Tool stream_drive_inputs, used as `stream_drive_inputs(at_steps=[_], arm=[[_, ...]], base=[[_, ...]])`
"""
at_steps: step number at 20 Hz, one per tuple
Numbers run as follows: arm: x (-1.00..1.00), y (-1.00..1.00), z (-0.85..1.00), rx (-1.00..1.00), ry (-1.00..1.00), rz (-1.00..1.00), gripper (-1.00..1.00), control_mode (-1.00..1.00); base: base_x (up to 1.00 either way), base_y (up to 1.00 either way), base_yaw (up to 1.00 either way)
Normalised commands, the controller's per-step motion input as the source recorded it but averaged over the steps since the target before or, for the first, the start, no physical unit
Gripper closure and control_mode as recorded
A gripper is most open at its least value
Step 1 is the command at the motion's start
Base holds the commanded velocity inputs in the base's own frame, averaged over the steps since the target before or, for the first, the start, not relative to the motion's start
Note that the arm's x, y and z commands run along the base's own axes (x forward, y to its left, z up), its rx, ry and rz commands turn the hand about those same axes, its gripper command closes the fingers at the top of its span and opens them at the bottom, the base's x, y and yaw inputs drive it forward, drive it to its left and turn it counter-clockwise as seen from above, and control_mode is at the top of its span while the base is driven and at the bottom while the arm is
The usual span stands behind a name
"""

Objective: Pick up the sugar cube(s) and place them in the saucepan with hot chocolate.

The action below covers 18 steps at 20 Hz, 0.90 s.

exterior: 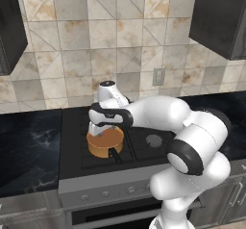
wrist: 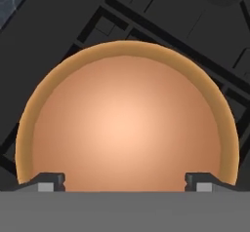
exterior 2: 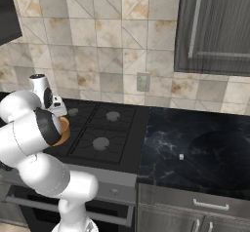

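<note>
The copper-orange saucepan (exterior: pixel 103 144) sits on the front left burner of the black stove, its short black handle (exterior: pixel 115 155) pointing toward the front. My gripper (exterior: pixel 102 128) hangs straight over it, pointing down. In the hand view the saucepan's smooth brown inside (wrist: pixel 127 124) lies directly below, and my gripper (wrist: pixel 124 182) is open, its two tips wide apart with nothing between them. From the right base view, the arm hides most of the saucepan (exterior 2: pixel 62 128). One tiny white sugar cube (exterior 2: pixel 181 156) lies on the dark counter right of the stove, far from the gripper.
Grey burner caps (exterior 2: pixel 113 115) (exterior 2: pixel 100 142) mark the other burners on the stove (exterior: pixel 144 127). Dark marble counter (exterior 2: pixel 205 148) runs on both sides. A wall outlet (exterior 2: pixel 142 81) sits on the tiled backsplash, and dark cabinets (exterior 2: pixel 215 26) hang above.
</note>
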Motion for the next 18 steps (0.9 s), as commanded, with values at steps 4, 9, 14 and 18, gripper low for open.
stream_drive_inputs(at_steps=[4, 9, 14, 18], arm=[[-0.22, 0.00, 0.11, 0.01, -0.09, 0.00, -1.00, -1.00], [-0.25, -0.01, 0.16, 0.02, -0.13, 0.00, -1.00, -1.00], [-0.28, -0.05, 0.16, 0.03, -0.15, 0.00, -1.00, -1.00], [-0.28, -0.15, 0.19, 0.05, -0.19, 0.00, -1.00, -1.00]], base=[[0.00, 0.00, 0.00], [0.00, 0.00, 0.00], [0.00, 0.00, 0.00], [0.00, 0.00, 0.00]])
